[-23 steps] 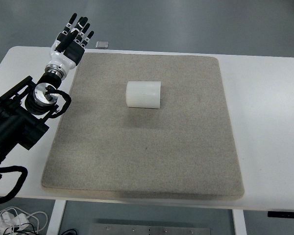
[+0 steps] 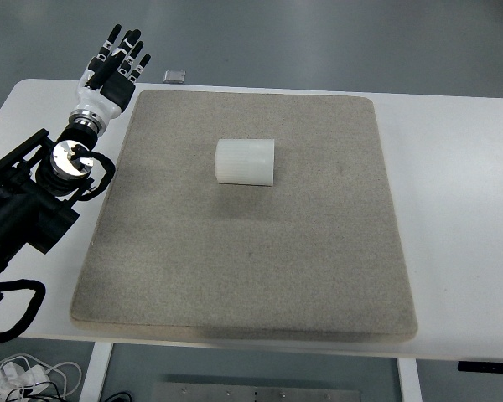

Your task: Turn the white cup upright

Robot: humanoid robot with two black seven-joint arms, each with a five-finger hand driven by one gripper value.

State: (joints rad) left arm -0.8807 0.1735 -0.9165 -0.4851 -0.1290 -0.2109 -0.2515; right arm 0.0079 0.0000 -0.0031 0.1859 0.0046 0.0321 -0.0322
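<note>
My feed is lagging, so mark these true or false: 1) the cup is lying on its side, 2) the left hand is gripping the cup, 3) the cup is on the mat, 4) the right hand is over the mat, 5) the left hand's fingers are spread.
1) The cup lies on its side: true.
2) The left hand grips the cup: false. It is at the table's far left corner, off the mat, well apart from the cup and holding nothing.
3) The cup is on the mat: true.
4) The right hand is over the mat: false. No right hand is in view.
5) The left hand's fingers are spread: true.
</note>
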